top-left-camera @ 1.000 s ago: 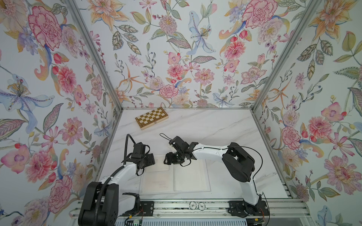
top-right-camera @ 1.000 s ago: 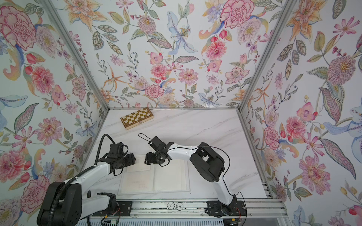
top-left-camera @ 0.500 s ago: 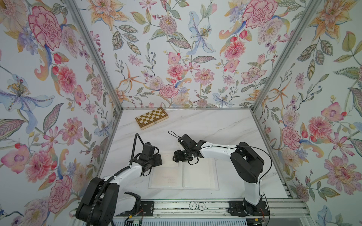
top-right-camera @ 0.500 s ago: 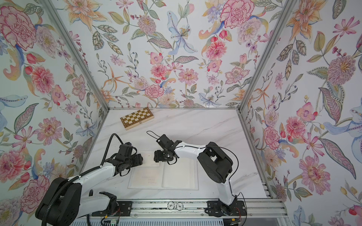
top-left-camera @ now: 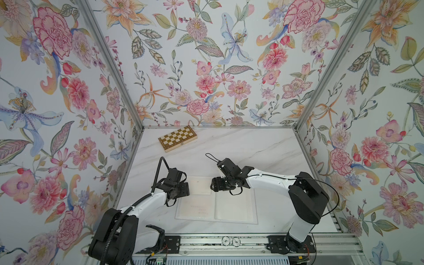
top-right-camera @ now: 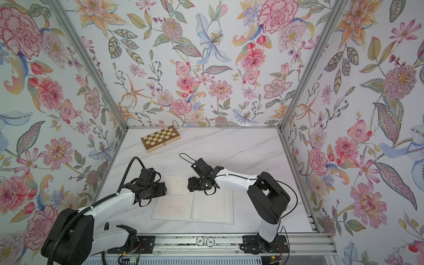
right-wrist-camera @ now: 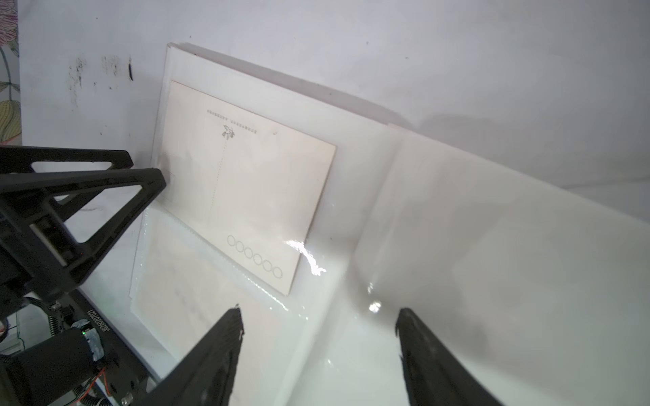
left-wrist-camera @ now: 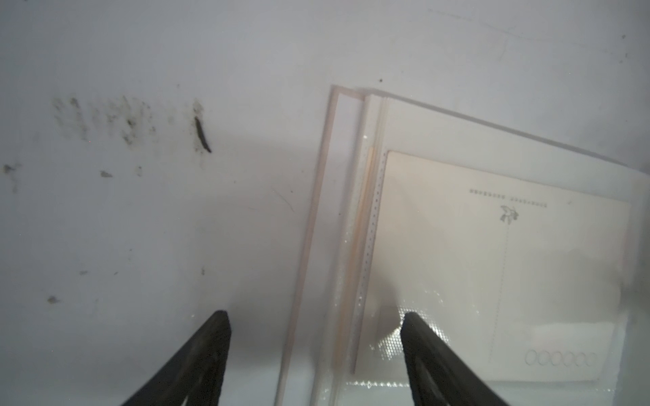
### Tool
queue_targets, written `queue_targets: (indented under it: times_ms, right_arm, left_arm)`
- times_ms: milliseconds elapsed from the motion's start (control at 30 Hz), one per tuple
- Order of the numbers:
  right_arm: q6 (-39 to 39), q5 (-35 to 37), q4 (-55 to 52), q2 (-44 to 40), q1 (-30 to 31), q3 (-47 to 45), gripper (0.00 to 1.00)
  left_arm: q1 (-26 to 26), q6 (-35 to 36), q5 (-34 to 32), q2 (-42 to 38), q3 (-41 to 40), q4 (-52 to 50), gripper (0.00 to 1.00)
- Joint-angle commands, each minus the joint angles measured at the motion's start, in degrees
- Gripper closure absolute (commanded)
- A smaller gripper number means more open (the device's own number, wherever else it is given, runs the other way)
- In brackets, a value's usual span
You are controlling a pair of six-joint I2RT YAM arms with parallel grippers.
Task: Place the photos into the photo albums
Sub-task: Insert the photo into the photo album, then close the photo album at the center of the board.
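Now the right fingers [right-wrist-camera: 218,351] have spread wider and grip nothing, the left fingers [left-wrist-camera: 197,351] likewise released; the cream card [right-wrist-camera: 253,182] lies on the left page of the open album [top-left-camera: 234,206], so this photo looks delivered.

The table [top-left-camera: 252,149] is white with thin grey lines, like marble. A chessboard box [top-left-camera: 177,138] lies shut and flat on it, at the far left corner. A photo album [top-left-camera: 234,206] lies open and flat near the front edge. The two are well apart. Some dark marks [left-wrist-camera: 202,135] stain the table beside the album.
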Motion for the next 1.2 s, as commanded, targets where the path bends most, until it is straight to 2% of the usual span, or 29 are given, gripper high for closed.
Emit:
queue_targets:
  times_ms: [0, 133, 267, 300, 333, 367, 600, 633, 833, 867, 1033, 1167]
  right_arm:
    - [0.36, 0.82, -1.87, -4.55, -1.59, -3.85, 0.28]
    - [1.47, -0.08, -1.80, -9.95, -5.22, -10.32, 0.24]
    - [1.43, -1.47, -2.29, -14.75, -9.26, -15.47, 0.23]
    - [1.40, -1.54, -2.71, -15.97, -10.04, -16.47, 0.21]
    - [1.24, -1.36, -3.32, -16.93, -10.40, -17.19, 0.13]
    - [1.16, -0.58, -4.36, -17.93, -10.70, -17.65, 0.12]
    - [2.41, 3.45, -10.89, -23.37, -10.84, -20.44, 0.10]
    - [2.82, 3.65, -11.38, -24.38, -10.62, -20.96, 0.00]
    - [6.94, 9.08, -16.59, -29.18, -5.55, -21.99, 0.01]
    - [7.76, 9.92, -17.46, -29.70, -4.69, -22.30, 0.01]
    - [13.07, 10.87, -18.97, -32.67, -1.15, -25.38, 0.01]
    - [16.52, 10.91, -19.90, -34.48, 1.57, -27.14, 0.01]
  left_arm:
    - [-0.60, 1.85, 5.77, -1.92, -0.88, 0.32, 0.25]
    - [-2.16, 3.54, 10.85, -3.74, -2.38, 2.93, 0.25]
    - [-3.12, 4.04, 9.65, -5.26, -2.56, 0.54, 0.25]
    - [-3.15, 4.15, 9.18, -5.73, -2.66, -0.17, 0.25]
    - [-3.18, 4.20, 8.60, -6.05, -2.73, -0.83, 0.25]
    - [-3.23, 4.33, 7.82, -6.38, -2.73, -1.63, 0.25]
    - [-3.37, 5.42, 3.82, -10.90, -2.29, -6.46, 0.25]
    - [-3.44, 5.59, 2.79, -11.69, -2.05, -7.35, 0.25]
    - [-3.32, 4.95, 1.06, -11.12, -0.91, -10.11, 0.22]
    - [-3.32, 4.94, 0.78, -10.40, -0.80, -10.34, 0.18]
    - [-3.32, 4.72, -0.48, -9.26, -1.22, -9.96, 0.15]
    - [-3.32, 3.92, 2.09, -9.07, -2.19, -8.37, 0.15]
